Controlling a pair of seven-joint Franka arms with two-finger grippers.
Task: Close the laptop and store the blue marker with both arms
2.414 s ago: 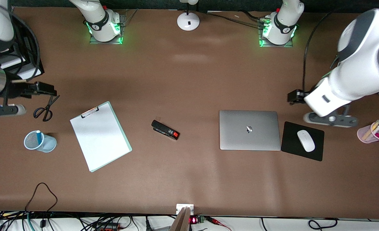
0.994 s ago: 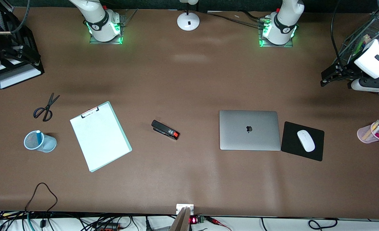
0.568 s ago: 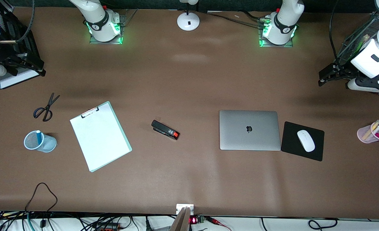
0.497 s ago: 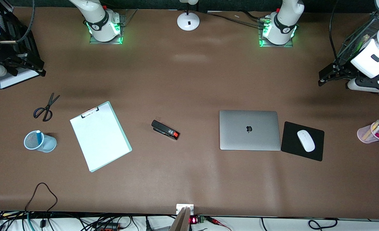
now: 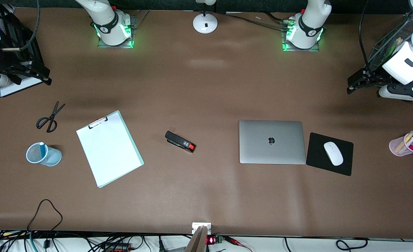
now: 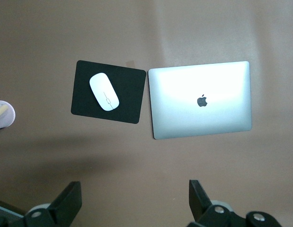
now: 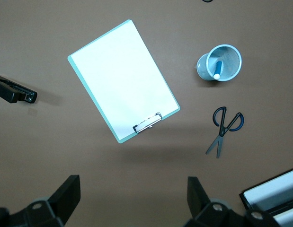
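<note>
The silver-grey laptop (image 5: 272, 141) lies shut on the table, apple logo up; it also shows in the left wrist view (image 6: 199, 99). The blue marker (image 5: 42, 149) stands in a light-blue mesh cup (image 5: 49, 157) toward the right arm's end, and both show in the right wrist view, marker (image 7: 217, 70) in cup (image 7: 220, 63). My left gripper (image 5: 353, 82) is open and empty, high over the table's left-arm end (image 6: 135, 201). My right gripper (image 5: 38, 73) is open and empty, high by a black tray (image 7: 133, 201).
A black mouse pad (image 5: 318, 164) with a white mouse (image 5: 333, 153) lies beside the laptop. A pink cup of pens (image 5: 406, 145), a stapler (image 5: 180, 141), a clipboard (image 5: 109, 148), scissors (image 5: 49, 117), a black paper tray (image 5: 15, 87) and a lamp base (image 5: 205, 22) are on the table.
Both arms have risen a little, high over the table's two ends. In the last half second they hardly move. Laptop and marker have not moved.
</note>
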